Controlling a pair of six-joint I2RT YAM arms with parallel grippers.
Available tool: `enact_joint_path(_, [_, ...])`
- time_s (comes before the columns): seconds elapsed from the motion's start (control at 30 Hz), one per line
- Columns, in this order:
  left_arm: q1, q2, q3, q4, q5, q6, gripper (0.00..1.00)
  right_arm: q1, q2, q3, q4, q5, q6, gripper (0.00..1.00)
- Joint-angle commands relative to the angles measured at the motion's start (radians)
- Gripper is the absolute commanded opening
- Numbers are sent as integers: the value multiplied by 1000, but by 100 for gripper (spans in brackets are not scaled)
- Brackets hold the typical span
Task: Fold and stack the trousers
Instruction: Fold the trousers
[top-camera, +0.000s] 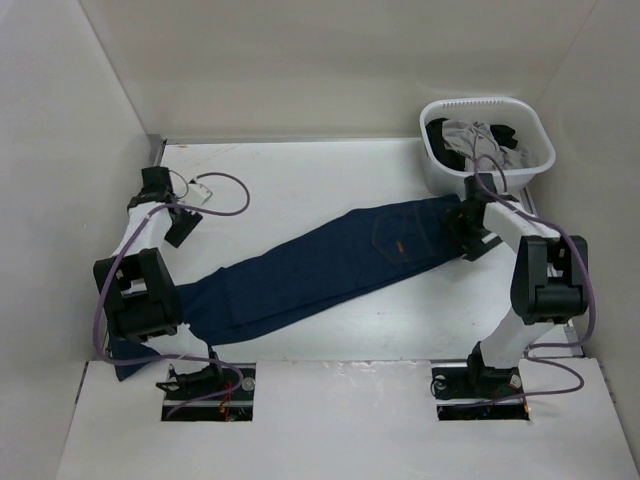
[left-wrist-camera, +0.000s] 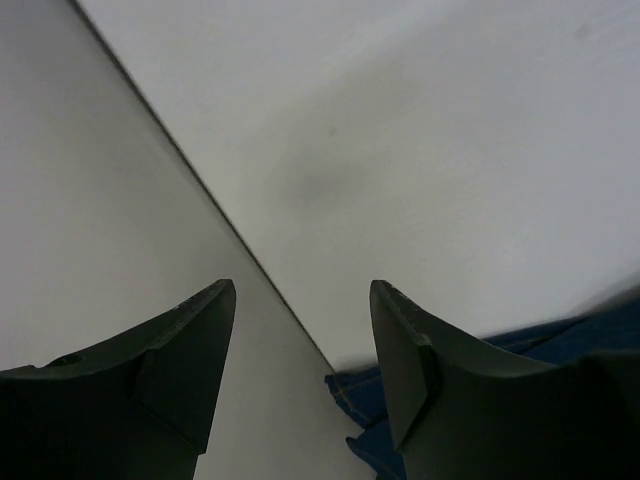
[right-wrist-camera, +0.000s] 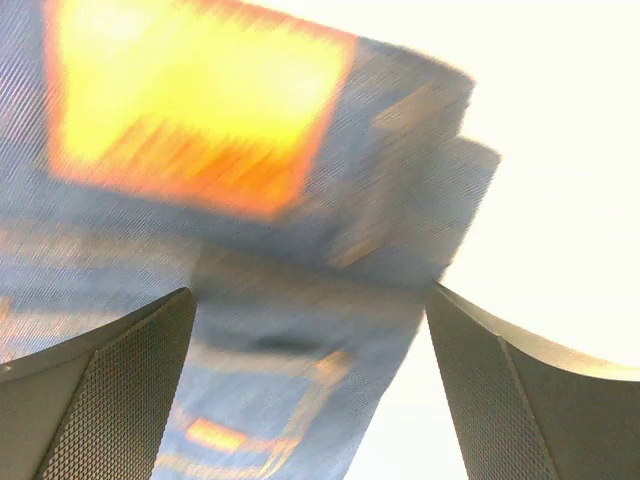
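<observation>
My left arm (top-camera: 135, 295) is cocked up along the bench's (top-camera: 300, 170) left edge, left jaws half spread, empty, facing the wall seam. My right arm (top-camera: 545, 275) reaches to the jeans (top-camera: 330, 265), stretched diagonally from the near-left corner toward the laundry basket (top-camera: 480, 102). The right jaws are spread wide over the waistband, pinching nothing.

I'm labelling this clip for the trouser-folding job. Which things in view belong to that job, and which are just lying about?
Belongs to the job:
- navy jeans, spread diagonally on the table
- right gripper, open at their waist end
- left gripper, open and empty

Just lying about:
- white basket, far right corner
- grey and black garments inside it
</observation>
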Motion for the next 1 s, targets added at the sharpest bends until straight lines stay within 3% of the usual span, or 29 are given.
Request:
enact_joint_path(0.0, [84,-25,40,-63,0,5,55,-66,-57,-40,16,22,-83,100])
enact_joint_path(0.2, [291,-39,2,-172,13,80,56,-109,-182,-66,77,-17,-189,100])
enact_joint_path(0.33, [362,-58,-39,-151,14,69,57,-129,-124,-102,172,-154,-205,100])
enact_joint_path(0.43, [382,-76,-78,-144,8,59,57,-137,-42,-126,220,-221,-128,100])
enact_joint_path(0.67, [492,-150,-124,-155,17,98,59,-151,2,-143,269,-143,-31,100])
enact_joint_path(0.7, [514,-151,-124,-157,17,111,59,-151,8,-139,278,-159,-29,94])
enact_joint_path(0.73, [535,-151,-121,-160,19,120,59,-154,9,-138,284,-169,-26,82])
enact_joint_path(0.77, [552,-151,-118,-164,22,132,59,-165,6,-149,301,-184,-21,50])
enact_joint_path(0.83, [569,-154,-114,-184,39,158,58,-189,-23,-175,304,-178,0,8])
enact_joint_path(0.87, [571,-159,-113,-196,52,172,58,-213,-47,-198,298,-169,15,0])
enact_joint_path(0.97, [557,-168,-119,-223,86,198,58,-298,-139,-255,263,-129,11,0])
